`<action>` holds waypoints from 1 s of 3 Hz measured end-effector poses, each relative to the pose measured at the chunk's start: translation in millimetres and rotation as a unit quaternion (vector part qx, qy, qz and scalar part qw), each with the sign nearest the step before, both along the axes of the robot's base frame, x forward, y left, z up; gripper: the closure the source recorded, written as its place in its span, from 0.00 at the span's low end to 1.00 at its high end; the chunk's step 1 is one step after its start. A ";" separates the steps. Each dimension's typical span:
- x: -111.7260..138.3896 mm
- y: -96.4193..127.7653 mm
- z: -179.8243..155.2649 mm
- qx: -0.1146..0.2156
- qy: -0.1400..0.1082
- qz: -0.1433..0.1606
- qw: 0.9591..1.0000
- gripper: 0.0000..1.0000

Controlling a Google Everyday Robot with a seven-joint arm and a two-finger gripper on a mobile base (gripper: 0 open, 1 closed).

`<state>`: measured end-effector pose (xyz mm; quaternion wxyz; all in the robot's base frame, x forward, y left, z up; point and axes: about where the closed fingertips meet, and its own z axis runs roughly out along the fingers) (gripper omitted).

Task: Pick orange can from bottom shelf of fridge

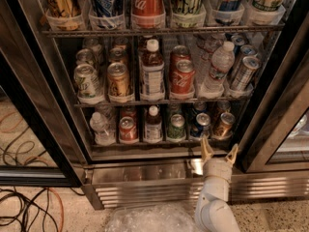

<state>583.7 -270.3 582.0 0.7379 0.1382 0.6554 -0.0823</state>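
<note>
Coca-Cola script, probably, on red top-rack can (147,1).

White jointed arm (215,204) bears tan-fingered tool (219,145) below the bottom shelf (145,144).

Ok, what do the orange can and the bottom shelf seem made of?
The orange can looks like aluminium: coppery glossy body, shiny silver top. The bottom shelf looks like grey metal wire with a steel front edge. The tool, open, sits just below the can.
</note>
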 end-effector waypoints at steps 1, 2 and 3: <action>23.6 -7.0 11.4 0.005 -0.003 -0.011 1.000 0.32; 31.9 -6.9 11.7 0.008 0.000 -0.011 1.000 0.33; 42.8 -8.1 11.8 0.011 0.004 -0.012 1.000 0.33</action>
